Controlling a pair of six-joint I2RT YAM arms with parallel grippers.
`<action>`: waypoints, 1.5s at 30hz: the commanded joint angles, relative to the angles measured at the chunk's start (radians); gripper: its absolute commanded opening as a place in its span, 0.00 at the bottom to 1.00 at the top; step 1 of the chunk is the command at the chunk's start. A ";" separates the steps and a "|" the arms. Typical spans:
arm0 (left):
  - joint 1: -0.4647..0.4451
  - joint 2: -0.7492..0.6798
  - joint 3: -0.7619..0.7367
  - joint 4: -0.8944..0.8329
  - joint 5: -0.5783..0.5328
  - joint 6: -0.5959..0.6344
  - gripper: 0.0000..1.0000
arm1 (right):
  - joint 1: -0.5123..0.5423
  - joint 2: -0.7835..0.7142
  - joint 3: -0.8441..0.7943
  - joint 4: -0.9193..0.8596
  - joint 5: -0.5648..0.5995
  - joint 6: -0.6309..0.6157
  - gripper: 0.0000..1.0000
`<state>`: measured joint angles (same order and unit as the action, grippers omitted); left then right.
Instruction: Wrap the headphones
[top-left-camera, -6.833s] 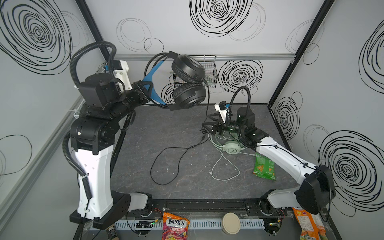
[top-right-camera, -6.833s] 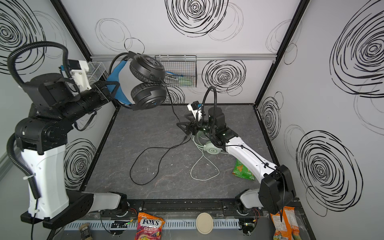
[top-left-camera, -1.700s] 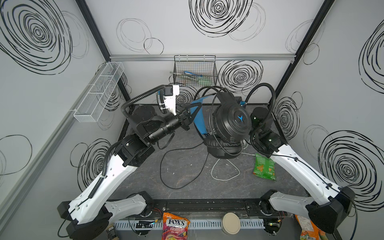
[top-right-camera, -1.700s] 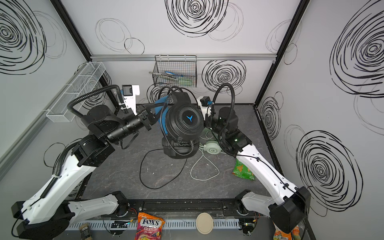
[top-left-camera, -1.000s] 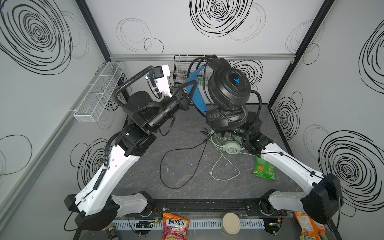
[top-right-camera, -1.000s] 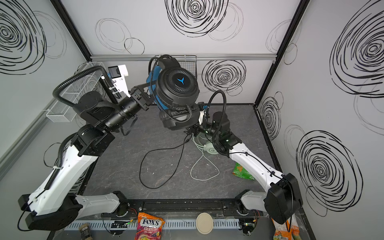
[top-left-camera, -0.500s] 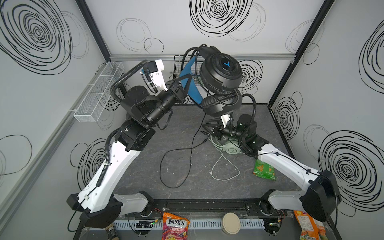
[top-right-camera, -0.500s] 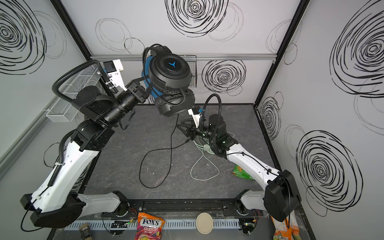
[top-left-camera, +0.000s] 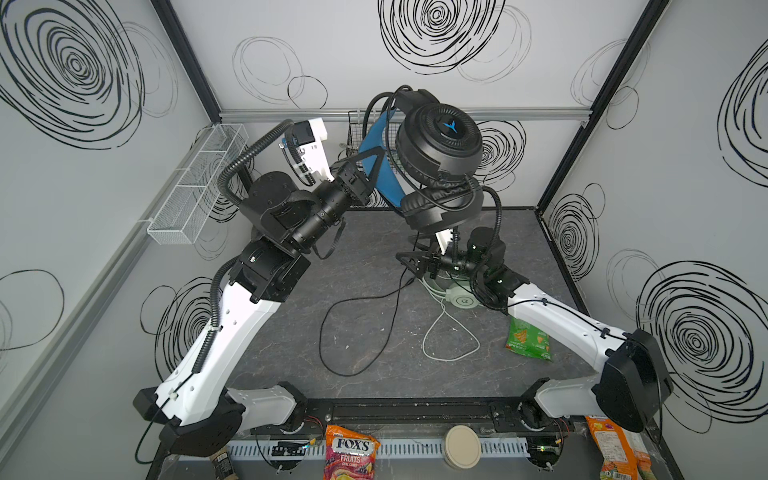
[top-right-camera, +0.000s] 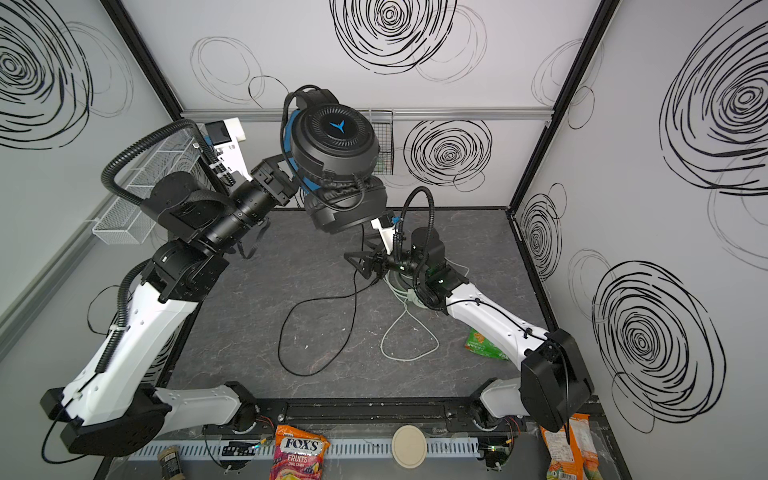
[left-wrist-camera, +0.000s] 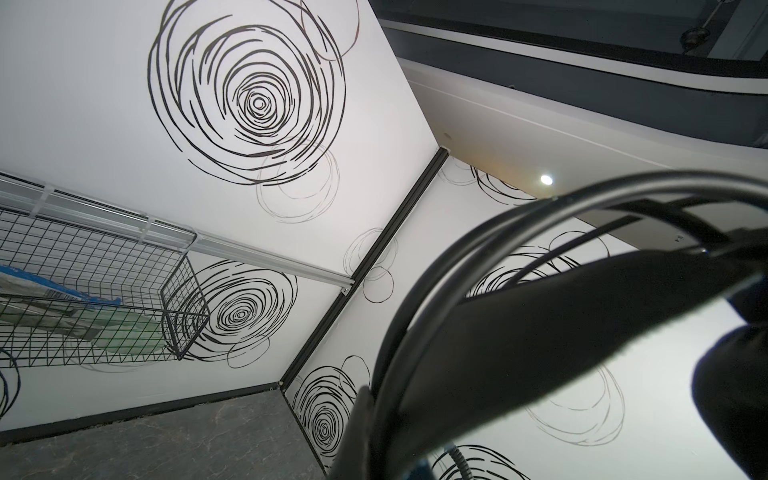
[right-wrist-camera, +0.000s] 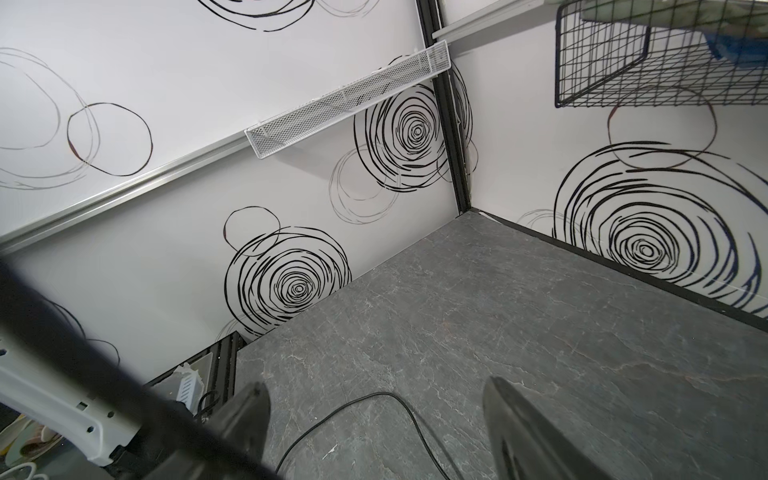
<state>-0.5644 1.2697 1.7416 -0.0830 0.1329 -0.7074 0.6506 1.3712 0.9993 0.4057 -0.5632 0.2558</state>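
While the left end effector (top-left-camera: 371, 166) clamps the blue headband and holds the black headset (top-left-camera: 438, 143) aloft, we count two headsets. The mint-green headset (top-left-camera: 463, 300) lies on the tabletop (top-left-camera: 299, 340) under the right arm. The right end effector (top-left-camera: 405, 264) hangs low with its jaws spread and empty. Two cables trail below: one black cable (top-left-camera: 361, 316), one pale cable (top-left-camera: 451, 336).

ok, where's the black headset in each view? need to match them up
In a top view: black headset held high, upper centre, before the back wall.
In a top view: it sits upper centre again, slightly further left.
Left wrist: blurred dark band filling the lower right.
Right wrist: ear cups not in view; only its black cable on the floor.
Shared landmark: black wire basket.
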 joint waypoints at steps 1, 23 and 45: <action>0.007 -0.024 0.012 0.124 0.004 -0.046 0.00 | 0.012 0.006 0.033 0.046 -0.010 0.011 0.67; 0.074 0.184 0.118 -0.064 -0.553 -0.002 0.00 | 0.199 -0.097 0.061 -0.433 0.106 -0.283 0.00; 0.024 0.141 -0.283 0.089 -0.884 0.684 0.00 | 0.350 -0.126 0.594 -1.075 0.708 -0.735 0.00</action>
<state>-0.5335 1.4731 1.4715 -0.1455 -0.7216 -0.1181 0.9897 1.2304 1.5257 -0.5758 0.0055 -0.3264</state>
